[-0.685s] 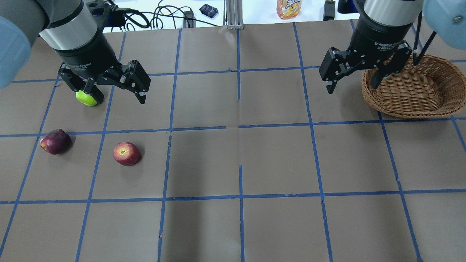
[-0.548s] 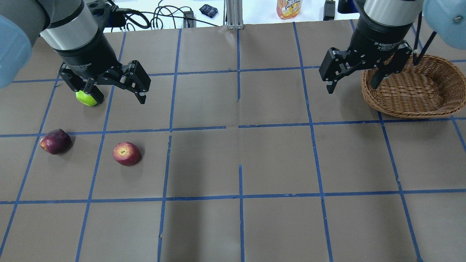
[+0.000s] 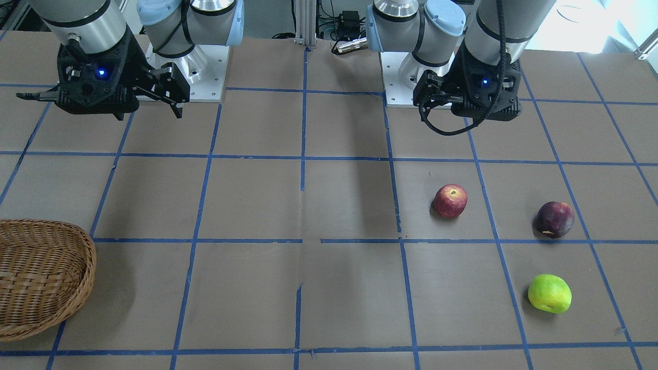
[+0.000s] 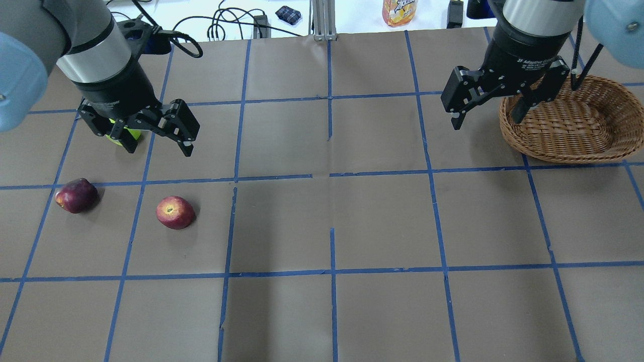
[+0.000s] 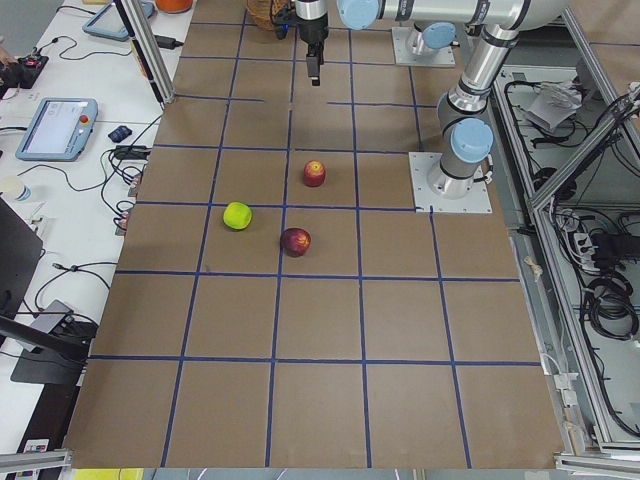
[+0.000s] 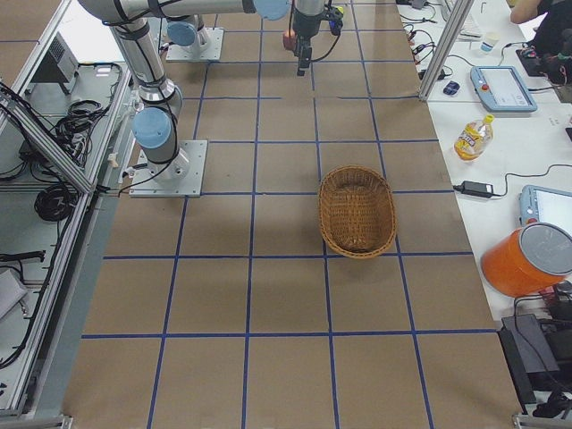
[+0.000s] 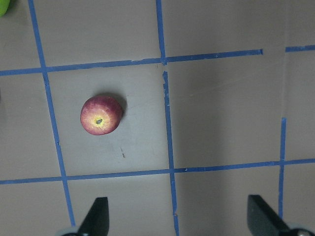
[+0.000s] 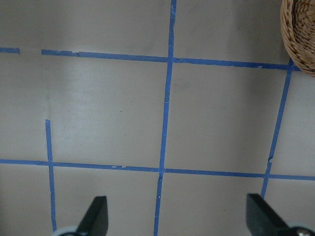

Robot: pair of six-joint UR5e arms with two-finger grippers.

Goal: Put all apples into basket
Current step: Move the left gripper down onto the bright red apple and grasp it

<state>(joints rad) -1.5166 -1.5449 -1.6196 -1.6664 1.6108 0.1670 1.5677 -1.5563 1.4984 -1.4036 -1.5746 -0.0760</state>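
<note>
Three apples lie on the brown table on my left side: a red apple [image 4: 175, 212] [image 3: 450, 200], a dark purple apple [image 4: 76, 195] [image 3: 554, 219] and a lime green apple [image 3: 549, 293]. In the overhead view the green apple [image 4: 132, 134] is mostly hidden behind my left gripper [image 4: 159, 148]. That gripper is open and empty, and hangs above the table. The left wrist view shows the red apple [image 7: 101, 114] below and ahead of it. My right gripper [image 4: 486, 122] is open and empty, hanging beside the wicker basket [image 4: 553, 146] [image 3: 77, 288]. The basket holds nothing.
Blue tape lines grid the table. An orange drink bottle [image 4: 400, 11] and cables [image 4: 221, 25] lie beyond the far edge. The arm bases [image 3: 185, 77] stand at the robot's side of the table. Tablets and an orange bucket [image 6: 527, 259] sit on the side bench.
My left gripper has moved a little toward the near side and left, now covering most of the green apple in the overhead view. The right arm and the apples have not moved.
</note>
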